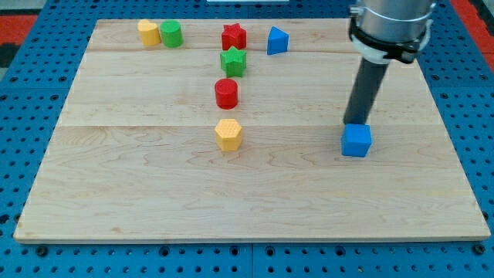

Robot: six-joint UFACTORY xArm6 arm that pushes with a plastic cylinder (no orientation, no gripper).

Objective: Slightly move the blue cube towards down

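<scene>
The blue cube (356, 140) lies on the wooden board (154, 193) at the view's right, a little below mid-height. My tip (356, 123) is at the cube's top edge, right behind it and touching or nearly touching it. The rod rises from there toward the view's top right, where the arm's grey and black body shows.
Near the view's top stand a yellow block (148, 33), a green cylinder (171, 34), a red star (234, 36) and a blue triangular block (277, 40). Down the middle lie a green star (233, 61), a red cylinder (226, 93) and a yellow hexagon (228, 134).
</scene>
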